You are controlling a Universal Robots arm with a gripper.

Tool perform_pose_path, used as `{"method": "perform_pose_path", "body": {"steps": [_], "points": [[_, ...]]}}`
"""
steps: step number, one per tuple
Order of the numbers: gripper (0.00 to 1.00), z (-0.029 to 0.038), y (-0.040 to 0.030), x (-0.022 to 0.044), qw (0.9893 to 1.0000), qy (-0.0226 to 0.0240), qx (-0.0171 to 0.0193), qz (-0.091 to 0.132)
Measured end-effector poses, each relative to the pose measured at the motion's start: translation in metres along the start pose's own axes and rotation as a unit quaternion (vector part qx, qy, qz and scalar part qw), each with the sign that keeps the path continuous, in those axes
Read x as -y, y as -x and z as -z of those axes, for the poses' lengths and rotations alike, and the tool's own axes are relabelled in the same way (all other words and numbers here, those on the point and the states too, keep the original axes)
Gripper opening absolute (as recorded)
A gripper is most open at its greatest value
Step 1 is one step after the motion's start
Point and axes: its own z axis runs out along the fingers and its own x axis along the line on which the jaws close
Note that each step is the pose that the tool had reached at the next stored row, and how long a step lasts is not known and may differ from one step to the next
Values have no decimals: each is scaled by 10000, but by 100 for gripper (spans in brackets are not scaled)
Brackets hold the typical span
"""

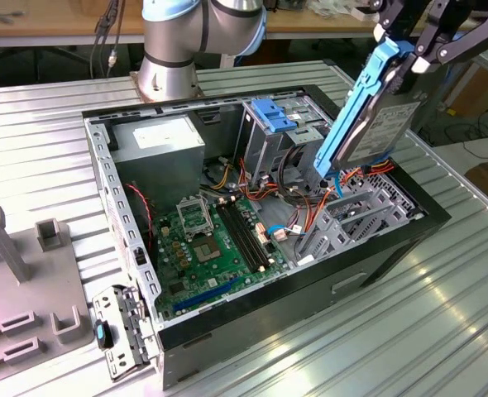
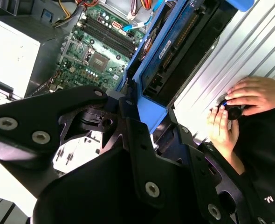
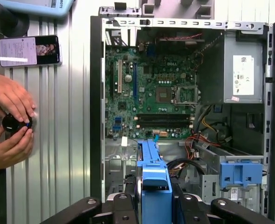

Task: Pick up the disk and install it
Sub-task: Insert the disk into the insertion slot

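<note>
Gripper: the gripper (image 1: 404, 50) is clenched on the upper end of the disk (image 1: 378, 124); in the second wrist view its black fingers (image 2: 130, 116) are seen pressed against the blue side rail.
Disk position: it is held clear of the table (image 1: 393, 331), steeply tilted on edge, with the labelled grey face turned toward the exterior view's right.
Disk lower end: it is hung over the right-hand end of the open computer case (image 1: 368, 265), just above the grey metal brackets; whether it touches them cannot be told.
Drive cage: the drive cage (image 1: 270, 124) with the blue top is seen fixed inside the case, just beside the disk on the exterior view's left.
Case interior: the motherboard (image 1: 207, 240) is laid flat on the floor, and the power-supply box (image 1: 157, 142) is set in the far corner.
Person: in the first wrist view, a small black round object (image 3: 12, 123) is held between two hands (image 3: 9, 95) on the table beside the case, near a phone (image 3: 29, 50).
</note>
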Motion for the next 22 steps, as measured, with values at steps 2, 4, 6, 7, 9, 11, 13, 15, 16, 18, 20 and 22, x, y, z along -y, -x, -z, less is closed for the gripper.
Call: {"method": "perform_pose_path", "body": {"steps": [2, 4, 6, 7, 9, 11, 13, 15, 16, 18, 20, 22], "points": [[37, -19, 0, 69, 10000, 0, -1, -1], [37, -47, -1, 125, 10000, 0, -1, -1], [37, -104, -4, 197, 10000, 0, 0, 2], [37, -122, -5, 215, 10000, 0, 0, 5], [37, -138, -5, 227, 10000, -18, 0, 5], [37, -154, -6, 234, 10000, -80, -1, 8], [37, -199, -7, 271, 10000, -84, 3, 8], [37, -258, -9, 360, 10000, -79, 2, 5], [37, -291, -16, 372, 10000, -79, 2, 4], [37, -337, -48, 373, 10000, -78, 2, 1], [37, -381, -87, 375, 10000, -78, 3, -2], [37, -415, -102, 379, 10000, -78, 3, -5]]}}
